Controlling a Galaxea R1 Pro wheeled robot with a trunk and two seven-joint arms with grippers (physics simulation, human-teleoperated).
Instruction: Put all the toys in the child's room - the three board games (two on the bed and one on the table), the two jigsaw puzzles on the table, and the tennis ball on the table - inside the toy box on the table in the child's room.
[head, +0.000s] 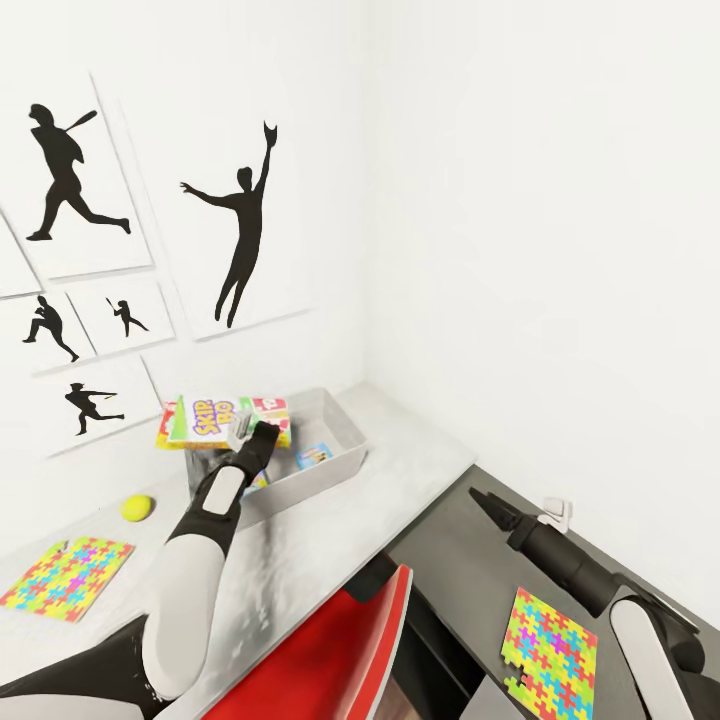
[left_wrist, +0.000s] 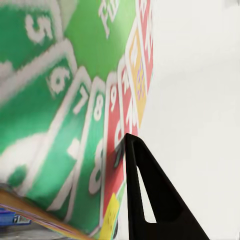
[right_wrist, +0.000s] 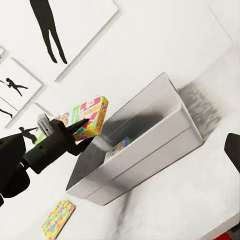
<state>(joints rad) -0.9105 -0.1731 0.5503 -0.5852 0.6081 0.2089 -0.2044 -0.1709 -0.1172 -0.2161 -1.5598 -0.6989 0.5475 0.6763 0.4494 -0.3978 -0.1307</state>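
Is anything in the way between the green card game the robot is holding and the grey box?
Nothing visible blocks it. The left gripper holds the white-green board game over the far-left end of the open toy box. A small blue board game and a yellow-and-blue item lie inside, with room beside them.

White-walled corner in front of you.
Black sports-silhouette pictures (head: 240, 235) on left wall; red chair (head: 330, 660) below, even light.

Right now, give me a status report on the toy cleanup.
Left tool shut on Skip-Bo box, held over bin. Right tool idle, state unclear. Small blue game and yellow-and-blue item in bin; ball and both puzzles on table.
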